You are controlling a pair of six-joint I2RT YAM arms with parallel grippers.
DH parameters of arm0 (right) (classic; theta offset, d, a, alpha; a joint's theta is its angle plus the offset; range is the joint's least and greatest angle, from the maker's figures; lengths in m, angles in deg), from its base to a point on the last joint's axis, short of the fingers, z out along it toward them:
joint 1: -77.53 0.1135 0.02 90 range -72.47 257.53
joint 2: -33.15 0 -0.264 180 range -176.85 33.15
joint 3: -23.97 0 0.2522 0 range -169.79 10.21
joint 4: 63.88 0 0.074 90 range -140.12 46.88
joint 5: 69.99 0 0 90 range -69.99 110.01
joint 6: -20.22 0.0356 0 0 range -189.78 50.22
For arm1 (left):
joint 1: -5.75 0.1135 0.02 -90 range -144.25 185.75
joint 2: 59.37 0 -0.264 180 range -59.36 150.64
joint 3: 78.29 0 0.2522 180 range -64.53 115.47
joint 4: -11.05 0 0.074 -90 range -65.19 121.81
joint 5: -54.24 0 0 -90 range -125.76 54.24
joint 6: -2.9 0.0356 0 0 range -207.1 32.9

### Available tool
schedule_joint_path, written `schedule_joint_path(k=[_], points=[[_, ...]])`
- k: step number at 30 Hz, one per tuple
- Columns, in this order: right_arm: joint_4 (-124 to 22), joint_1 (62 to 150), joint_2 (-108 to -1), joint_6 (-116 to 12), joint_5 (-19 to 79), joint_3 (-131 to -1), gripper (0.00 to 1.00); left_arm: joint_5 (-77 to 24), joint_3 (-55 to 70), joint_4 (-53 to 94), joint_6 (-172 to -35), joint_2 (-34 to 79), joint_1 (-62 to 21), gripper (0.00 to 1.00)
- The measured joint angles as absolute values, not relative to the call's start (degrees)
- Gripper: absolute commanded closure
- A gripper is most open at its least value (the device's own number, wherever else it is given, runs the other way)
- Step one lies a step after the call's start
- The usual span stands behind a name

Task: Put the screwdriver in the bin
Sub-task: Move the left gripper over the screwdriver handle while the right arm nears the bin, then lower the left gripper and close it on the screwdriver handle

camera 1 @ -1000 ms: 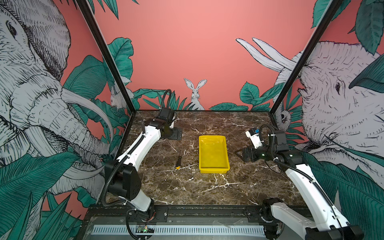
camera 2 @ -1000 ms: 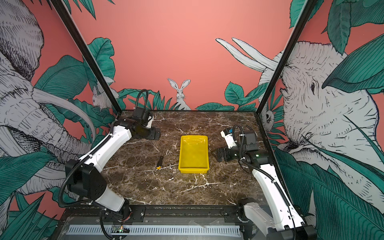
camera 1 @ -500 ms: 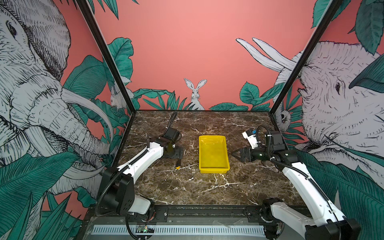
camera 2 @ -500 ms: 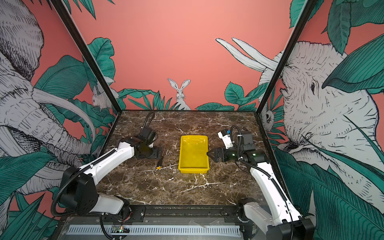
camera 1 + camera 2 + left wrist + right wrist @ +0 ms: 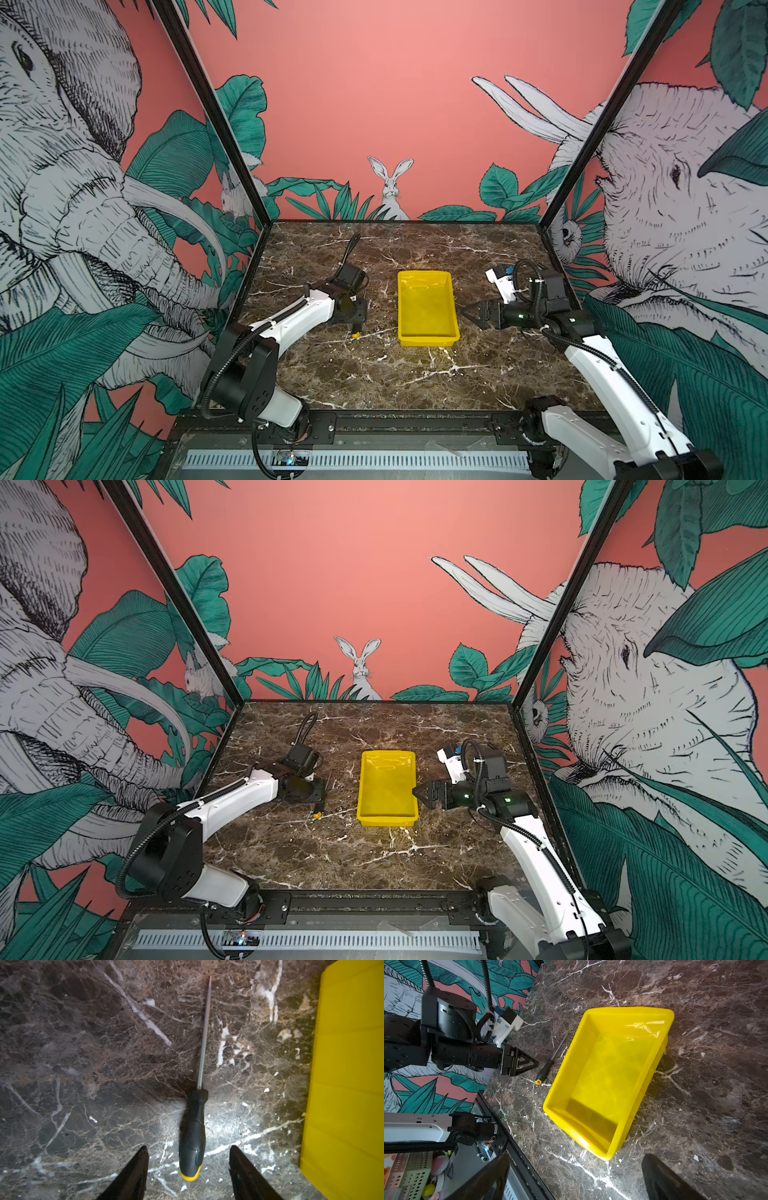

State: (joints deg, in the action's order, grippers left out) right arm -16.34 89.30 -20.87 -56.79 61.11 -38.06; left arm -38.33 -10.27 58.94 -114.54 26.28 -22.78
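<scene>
The screwdriver [image 5: 193, 1132] lies flat on the marble table, black handle with a yellow butt [image 5: 355, 333] [image 5: 317, 813], thin shaft pointing towards the back. My left gripper [image 5: 188, 1146] points down over it and is open. One finger stands on each side of the handle's butt end, with a gap on both sides. The empty yellow bin [image 5: 428, 340] [image 5: 388, 820] [image 5: 342, 1084] sits just right of the screwdriver [image 5: 545, 1070]. My right gripper [image 5: 467, 313] [image 5: 576, 1155] is open and empty beside the bin's [image 5: 612, 1074] right wall.
A black frame rail [image 5: 374, 415] borders the table's front edge, and black posts with printed walls close in both sides. Both arm bases sit at the front corners. Bare marble [image 5: 395, 374] lies in front of the bin.
My left arm swung from the back left forward and down over the screwdriver. My right gripper moved left, close to the bin's right wall. The screwdriver and bin stayed put.
</scene>
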Motion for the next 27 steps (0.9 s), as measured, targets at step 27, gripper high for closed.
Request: schedule_joint_path(k=[27], points=[[-16.9, 89.3, -23.34, -54.95, 60.48, -38.06, 0.01, -38.24, -14.0, 54.63, -118.67, 32.14, -24.84, 0.54]])
